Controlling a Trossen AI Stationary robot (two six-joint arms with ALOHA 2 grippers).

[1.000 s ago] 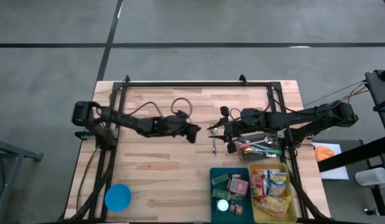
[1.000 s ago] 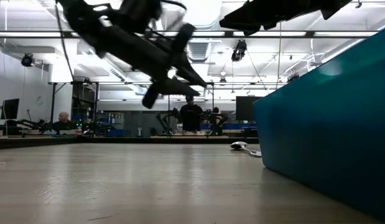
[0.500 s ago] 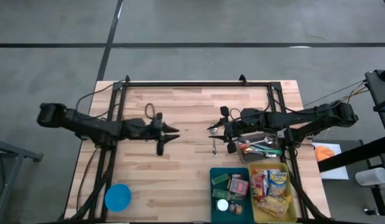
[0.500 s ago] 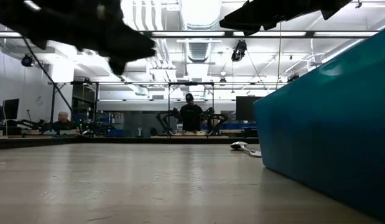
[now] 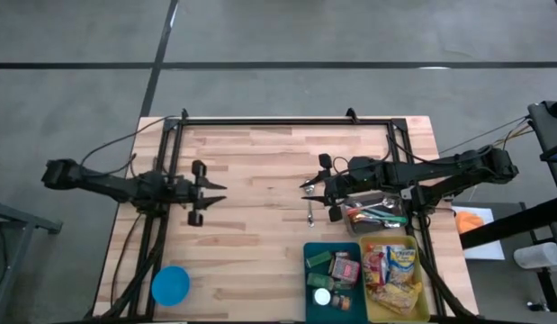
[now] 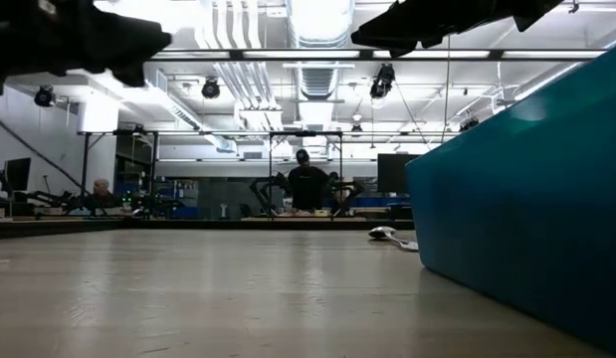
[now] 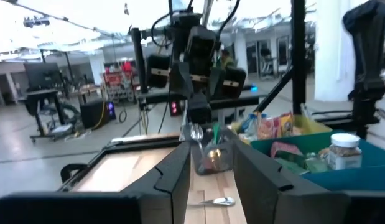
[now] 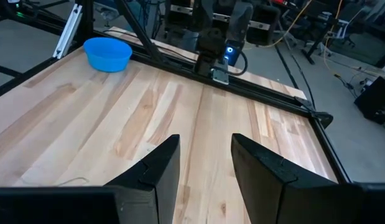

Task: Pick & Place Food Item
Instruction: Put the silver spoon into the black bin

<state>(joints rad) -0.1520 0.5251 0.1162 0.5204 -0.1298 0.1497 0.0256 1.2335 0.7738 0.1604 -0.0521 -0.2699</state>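
Food items lie in two bins at the table's near right. The teal bin (image 5: 332, 279) holds packets and a white-lidded jar (image 5: 323, 295); the yellow bin (image 5: 397, 279) holds snack packets (image 5: 399, 261). My left gripper (image 5: 221, 189) is open and empty, over the table's left part, far from the bins; its wrist view shows the fingers (image 7: 180, 168) apart, pointing level at my right arm. My right gripper (image 5: 305, 186) is open and empty over the table's middle, just beyond the teal bin, its fingers (image 8: 164, 162) over the far end of a spoon.
A clear container with utensils (image 5: 377, 212) stands under the right arm, beyond the bins. A spoon (image 5: 309, 214) lies on the wood beside it. A blue bowl (image 5: 170, 285) sits at the near left corner. A black frame (image 5: 278, 120) runs along the far edge.
My left gripper has drawn back from the table's middle toward the left edge, rolling about its own axis as it went, and still has nothing between its fingers. My right arm has kept still.
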